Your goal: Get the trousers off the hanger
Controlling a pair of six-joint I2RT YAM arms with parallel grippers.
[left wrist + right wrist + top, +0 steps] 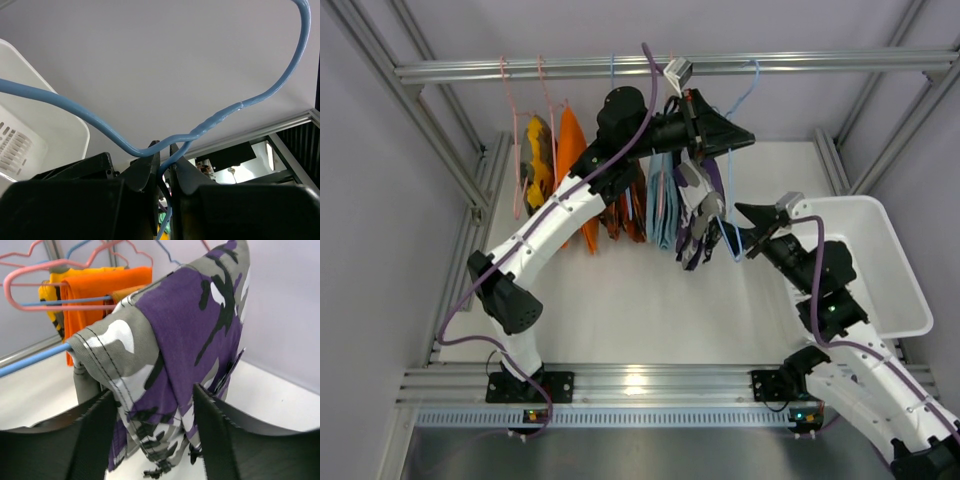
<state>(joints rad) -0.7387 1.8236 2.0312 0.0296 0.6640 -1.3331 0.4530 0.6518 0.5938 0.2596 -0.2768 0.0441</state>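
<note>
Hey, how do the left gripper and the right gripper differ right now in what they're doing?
The left gripper is shut on the hanger, pinching its wire just below the hook. The right gripper is open, with its fingers straddling the trousers. The left gripper sits close to the rail, while the right gripper is farther from it. Both have dark fingers and work on the same loaded hanger.

No text, label, brand, number or sign can be read in any view.
</note>
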